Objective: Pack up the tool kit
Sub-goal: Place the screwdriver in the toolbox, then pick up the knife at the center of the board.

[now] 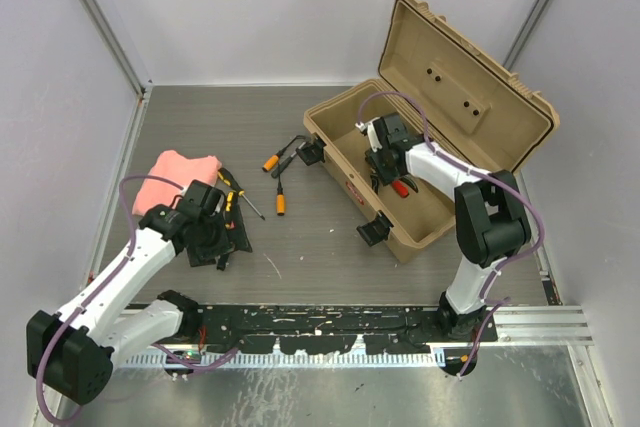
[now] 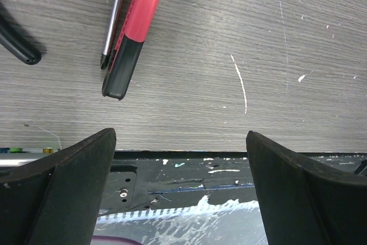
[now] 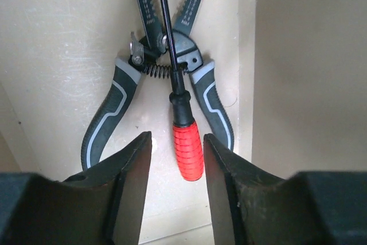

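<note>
1. The table [image 1: 330,247] is a grey wood-grain top, scuffed with pale scratches and white flecks.
2. The tool kit case [image 1: 335,162] stands open on the right half of the table. It is tan hard plastic, and its ribbed lid [image 1: 470,77] is tilted back. Two black latches [image 1: 375,230] hang from the front wall.
3. A pink cloth [image 1: 180,172], soft and folded, lies at the far left, well apart from the case.
4. The left gripper [image 2: 180,136] hovers over bare table near the cloth. Its jaws are spread wide and hold nothing. Ahead of it lie a red-and-black handle [image 2: 135,27] and, just beside that, a thin metal shaft [image 2: 114,15].
5. The right gripper [image 3: 176,139] reaches down inside the case. Its fingers are parted on either side of a red handle and are not clamped on it.
6. The pliers [image 3: 117,98] lie flat on the case floor, close to a side wall. They have curved black-and-grey handles, a coil spring and notched blades.
7. The red-handled screwdriver [image 3: 188,150] rests across the pliers. Its grip is ridged and its shaft is slim and dark.
8. Two small orange-and-black items [image 1: 271,162] [image 1: 281,202] lie on the table just left of the case.
</note>
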